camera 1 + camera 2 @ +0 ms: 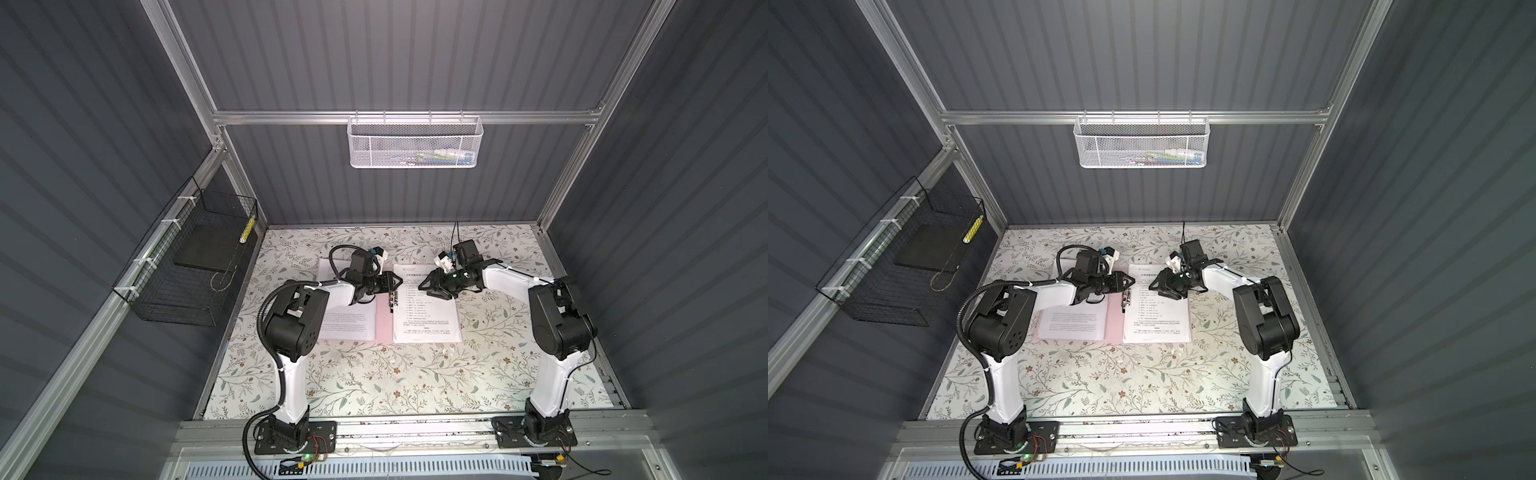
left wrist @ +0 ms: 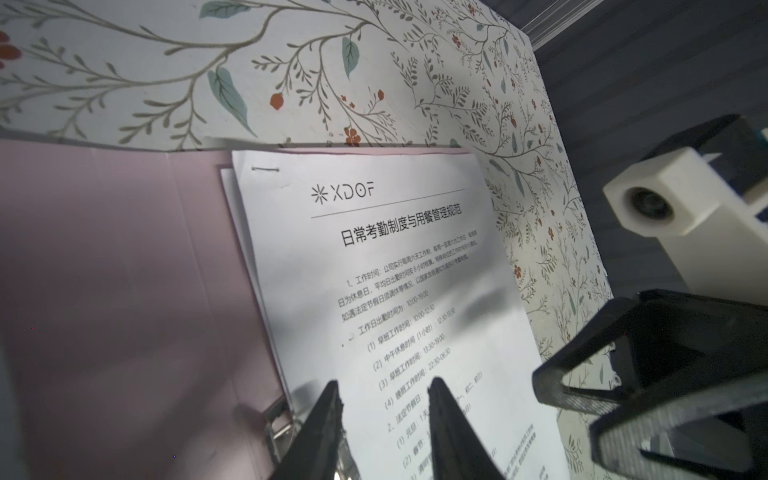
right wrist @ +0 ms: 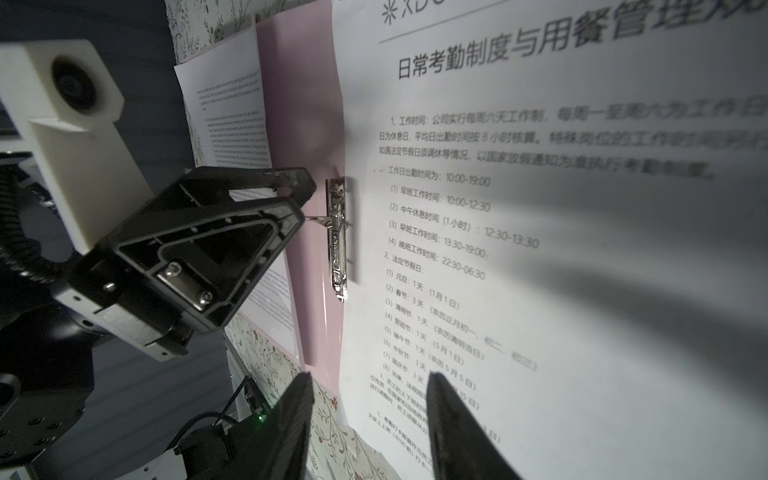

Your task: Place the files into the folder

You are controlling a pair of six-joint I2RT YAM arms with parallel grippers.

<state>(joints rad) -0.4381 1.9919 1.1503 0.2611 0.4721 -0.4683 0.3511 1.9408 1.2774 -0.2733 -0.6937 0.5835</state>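
Observation:
The pale pink folder (image 1: 384, 320) (image 1: 1115, 322) lies open on the floral table. One white printed file (image 1: 345, 324) rests on its left flap. Another file with a logo header (image 1: 428, 320) (image 2: 395, 270) (image 3: 540, 249) covers the right flap. The metal clip (image 1: 392, 301) (image 3: 337, 237) runs along the spine, with a thin lever sticking out toward my left gripper (image 1: 398, 281) (image 3: 305, 199). That gripper is open, holds nothing between its fingers, and its tips are right at the clip. My right gripper (image 1: 424, 284) (image 3: 370, 382) hovers open over the logo sheet's upper part.
A black wire basket (image 1: 187, 270) on the left wall holds a flat black slab (image 1: 208, 249). A white mesh basket (image 1: 415, 143) hangs on the back wall. The floral table cover (image 1: 395, 382) stretches from the folder toward the arm bases.

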